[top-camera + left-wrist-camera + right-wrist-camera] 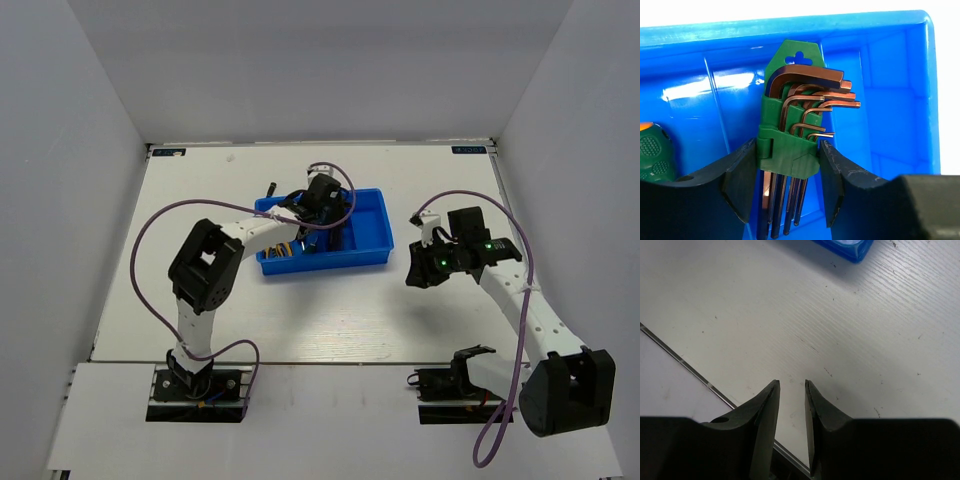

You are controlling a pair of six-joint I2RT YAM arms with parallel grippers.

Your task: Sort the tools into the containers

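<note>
"Blue plastic tray [375,258] in the middle of the table [200,330]. What do you see from above?"

"The left gripper [318,208] is right over the tray, with its arm stretched far out. The right gripper [425,268] hangs low over the table, near the tray's right end."

"What does the left wrist camera show?"

"The hex keys [805,115] in their green holder! The two fingers [740,182] squeeze the holder from both sides. The bundle is over one slot of the tray. A green screwdriver [651,155] is one slot to the left."

"So which step is it?"

"I think it is putting the hex keys in. Next it must let go and lift straight up, so it does not bump the dividers. I cannot tell if the keys touch the bottom."

"And the right wrist camera?"

"Its fingers are partly open and hold nothing. A corner of the tray peeks in at the top."
</note>
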